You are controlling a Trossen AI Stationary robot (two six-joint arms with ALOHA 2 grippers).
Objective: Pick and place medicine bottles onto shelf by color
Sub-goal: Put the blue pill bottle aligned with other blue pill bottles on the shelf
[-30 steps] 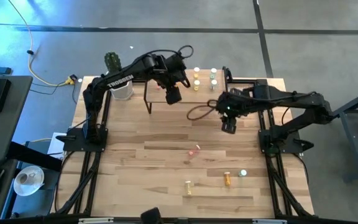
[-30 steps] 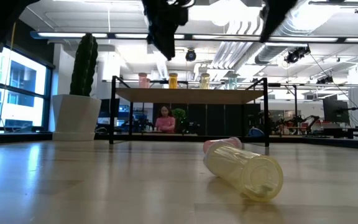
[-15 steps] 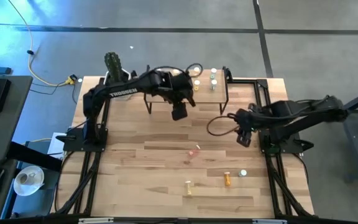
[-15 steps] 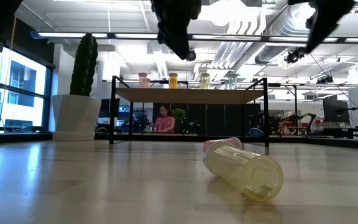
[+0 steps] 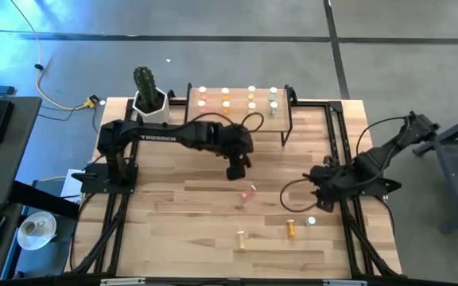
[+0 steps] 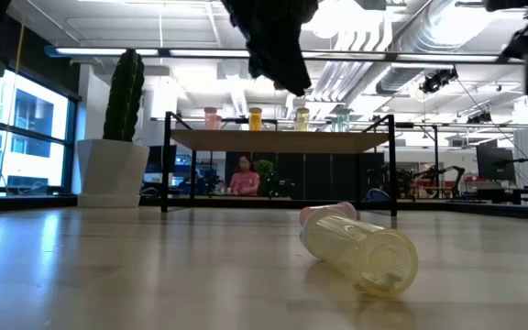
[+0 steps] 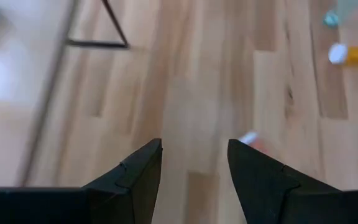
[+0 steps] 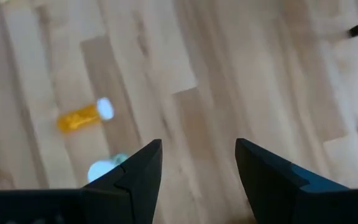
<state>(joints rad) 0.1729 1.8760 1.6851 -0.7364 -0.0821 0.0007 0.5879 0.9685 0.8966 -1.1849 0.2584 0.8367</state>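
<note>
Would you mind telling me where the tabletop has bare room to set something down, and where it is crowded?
Bare wood lies in front of the cactus pot, on the table's left half. It is crowded on the shelf with its upright bottles, and front right, where the pink bottle, yellow bottle, orange bottle and green bottle are beneath both open grippers.

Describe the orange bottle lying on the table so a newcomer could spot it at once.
Start at the shelf at the table's far edge, then drop to the near right area. The orange bottle lies on its side beside the pale green bottle, the only orange one off the shelf.
</note>
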